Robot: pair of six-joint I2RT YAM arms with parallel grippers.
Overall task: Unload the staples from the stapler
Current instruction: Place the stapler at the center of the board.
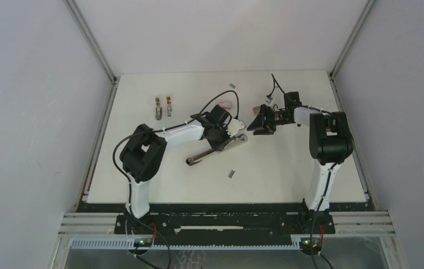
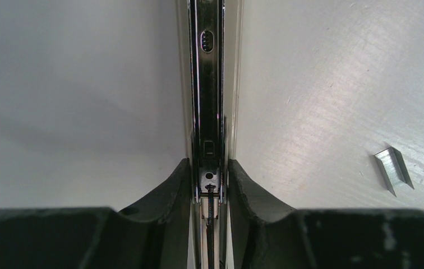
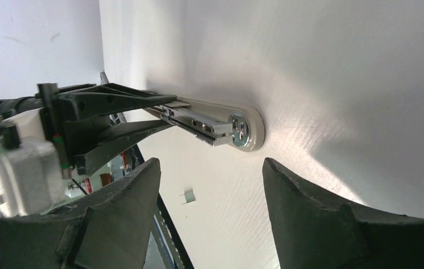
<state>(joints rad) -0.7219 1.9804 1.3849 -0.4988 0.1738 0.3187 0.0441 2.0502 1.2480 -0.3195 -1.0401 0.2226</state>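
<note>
step: steady stapler (image 2: 208,84) for unloading | your left pincer (image 2: 210,176) clamped across its rail | right pincer (image 3: 210,190) apart, empty, near the round end | staples (image 2: 393,169): one strip on desk (image 2: 322,84) beside rail; any inside, cannot tell | you: hold rail flat, bring right in level, avoid twisting.

A white tabletop (image 1: 288,168) sits between pale grey walls (image 1: 30,123), with a metal post (image 1: 89,39) slanting up from its far left corner. At the far left a greyish piece (image 1: 157,110) and a red-tipped piece (image 1: 169,104) lie side by side, too small to identify. A small flat red-and-white box (image 1: 225,103) lies near the far middle. A slotted grey strip (image 1: 215,244) runs along the near edge.
</note>
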